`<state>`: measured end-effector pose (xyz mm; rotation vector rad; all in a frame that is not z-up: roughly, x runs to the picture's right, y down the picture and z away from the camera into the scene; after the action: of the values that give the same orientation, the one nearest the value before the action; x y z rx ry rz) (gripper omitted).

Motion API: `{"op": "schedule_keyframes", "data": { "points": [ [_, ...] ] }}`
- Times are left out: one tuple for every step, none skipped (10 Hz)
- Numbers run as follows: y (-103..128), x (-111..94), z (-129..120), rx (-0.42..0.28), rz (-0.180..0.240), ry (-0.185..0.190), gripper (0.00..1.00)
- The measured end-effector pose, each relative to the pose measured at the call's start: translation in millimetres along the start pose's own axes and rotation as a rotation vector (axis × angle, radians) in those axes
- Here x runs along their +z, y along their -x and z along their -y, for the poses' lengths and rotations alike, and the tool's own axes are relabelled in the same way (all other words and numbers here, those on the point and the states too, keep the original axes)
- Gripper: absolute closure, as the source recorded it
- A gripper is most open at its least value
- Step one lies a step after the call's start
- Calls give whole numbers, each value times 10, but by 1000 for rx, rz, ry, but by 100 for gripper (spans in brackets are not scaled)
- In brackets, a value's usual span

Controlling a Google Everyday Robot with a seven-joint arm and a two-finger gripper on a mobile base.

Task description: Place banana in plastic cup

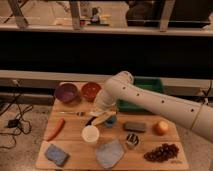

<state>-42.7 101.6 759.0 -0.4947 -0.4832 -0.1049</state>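
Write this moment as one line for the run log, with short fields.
step: carry | gripper: shut on banana | place: just behind-right of white plastic cup | banana not yet in cup
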Motion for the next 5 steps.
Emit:
{"op": "schedule_keyframes", "data": {
  "points": [
    [-6,11,-14,5,1,4,83],
    [-1,16,-27,7,-2,7,83],
    [-6,9,-38,10,-4,7,83],
    [-23,-1,-56,16,-6,9,83],
    [-24,-3,-64,19,-6,10,83]
  ]
}}
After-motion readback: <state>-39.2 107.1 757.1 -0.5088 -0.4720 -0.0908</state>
